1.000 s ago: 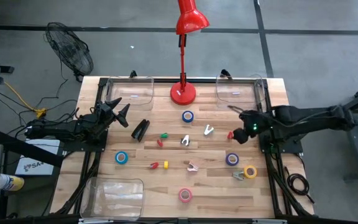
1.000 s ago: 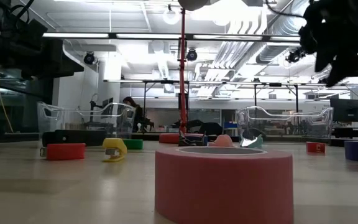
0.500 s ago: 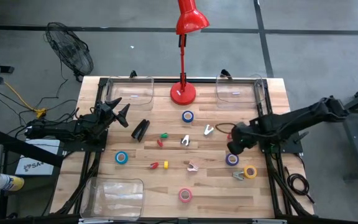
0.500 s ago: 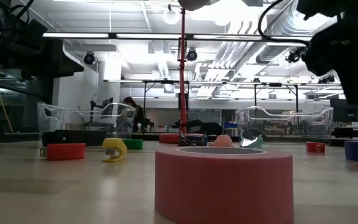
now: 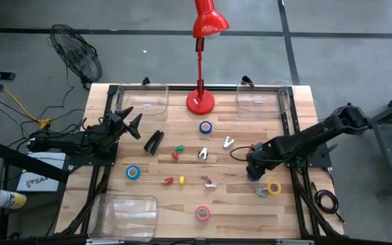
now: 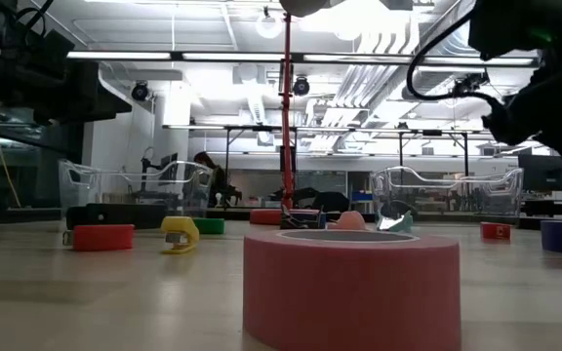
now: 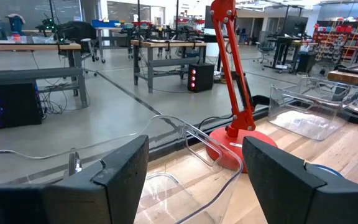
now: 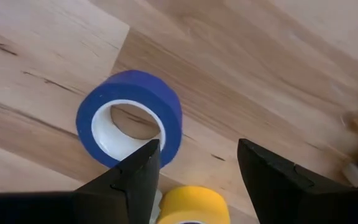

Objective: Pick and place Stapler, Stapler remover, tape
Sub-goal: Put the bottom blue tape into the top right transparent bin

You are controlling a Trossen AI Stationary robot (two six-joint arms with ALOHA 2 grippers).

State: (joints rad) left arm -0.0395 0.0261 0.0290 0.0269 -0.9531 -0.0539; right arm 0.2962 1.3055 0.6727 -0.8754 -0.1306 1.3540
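Two dark arms reach over the pale wooden table (image 5: 182, 204). The right tool (image 5: 253, 169) hangs low over the right side of the table, directly above a dark blue-purple ring of tape (image 8: 131, 116); its two fingers stand apart with nothing between them, and the roll lies flat on the wood just ahead of them. A yellow ring of tape (image 5: 273, 187) lies just beside that roll, nearer the front edge. The left tool (image 5: 129, 120) waits at the table's left edge, also spread wide and empty, pointing toward the clear plastic bin (image 5: 143, 100) at the back left corner.

The slim black stapler (image 5: 154, 141) lies flat on the wood, left of centre, just beside the left tool but not touched by it. A blue ring of tape (image 5: 205, 127) sits near the round base of the red desk lamp (image 5: 200, 102), a light blue ring of tape (image 5: 133, 173) lies on the left part of the table, and a pink ring of tape (image 5: 202, 213) lies near the front edge, filling the foreground of the low view.
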